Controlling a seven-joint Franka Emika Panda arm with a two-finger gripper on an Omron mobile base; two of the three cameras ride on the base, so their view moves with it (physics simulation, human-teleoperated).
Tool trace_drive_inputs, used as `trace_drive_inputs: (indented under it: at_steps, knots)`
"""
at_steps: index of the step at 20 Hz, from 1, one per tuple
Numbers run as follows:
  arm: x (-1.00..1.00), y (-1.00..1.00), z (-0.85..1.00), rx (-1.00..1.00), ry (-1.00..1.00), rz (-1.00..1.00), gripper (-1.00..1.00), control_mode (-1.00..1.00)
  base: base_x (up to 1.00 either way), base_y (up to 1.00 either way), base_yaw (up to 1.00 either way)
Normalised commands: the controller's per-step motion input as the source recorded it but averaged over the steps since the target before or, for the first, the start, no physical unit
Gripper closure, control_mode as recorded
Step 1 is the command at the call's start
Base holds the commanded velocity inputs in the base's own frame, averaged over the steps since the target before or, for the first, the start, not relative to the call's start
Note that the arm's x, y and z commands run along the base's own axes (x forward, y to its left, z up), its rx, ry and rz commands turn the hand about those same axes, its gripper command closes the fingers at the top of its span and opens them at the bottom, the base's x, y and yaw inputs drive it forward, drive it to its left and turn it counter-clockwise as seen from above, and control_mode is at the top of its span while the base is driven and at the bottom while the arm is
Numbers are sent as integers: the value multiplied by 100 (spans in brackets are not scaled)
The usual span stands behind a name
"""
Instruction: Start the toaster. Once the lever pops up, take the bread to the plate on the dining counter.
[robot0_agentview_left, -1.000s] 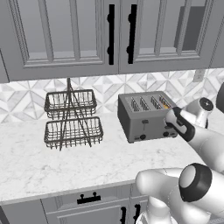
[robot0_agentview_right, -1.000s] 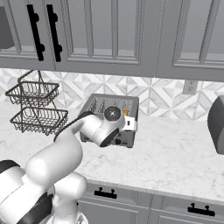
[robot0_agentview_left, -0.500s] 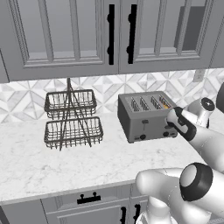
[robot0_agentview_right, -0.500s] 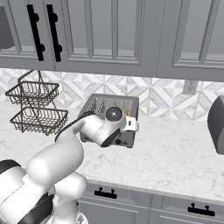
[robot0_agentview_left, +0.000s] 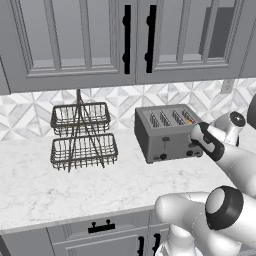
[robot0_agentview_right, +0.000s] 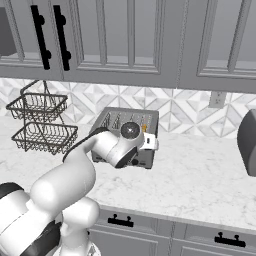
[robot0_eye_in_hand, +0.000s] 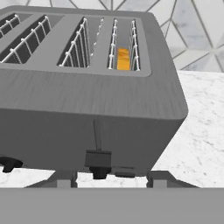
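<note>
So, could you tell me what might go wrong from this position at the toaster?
The lever sits low between the open fingertips, so the gripper could catch it while backing away. The bread lies deep in the end slot of the toaster, between wire guides, so gripping it may be awkward.

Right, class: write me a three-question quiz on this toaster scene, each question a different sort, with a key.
1. True or false: the bread sits in the toaster's end slot, nearest the arm.
2. The wire basket rack stands on which side of the toaster in the left base view? A) left B) right
3. Fill in: the lever on the toaster's face sits ___ in its slot.

Key: 1 true; 2 A; 3 low.
</note>
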Motion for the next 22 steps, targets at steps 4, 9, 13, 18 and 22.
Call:
trace_drive_inputs:
  at_steps: [4, 9, 13, 18, 22]
  knots:
    - [0, 0, 0, 0, 0, 0, -100, -100, 0, 0, 0]
    - [0, 0, 0, 0, 0, 0, -100, -100, 0, 0, 0]
    - [0, 0, 0, 0, 0, 0, -100, -100, 0, 0, 0]
    - [0, 0, 0, 0, 0, 0, -100, -100, 0, 0, 0]
    - [0, 0, 0, 0, 0, 0, -100, -100, 0, 0, 0]
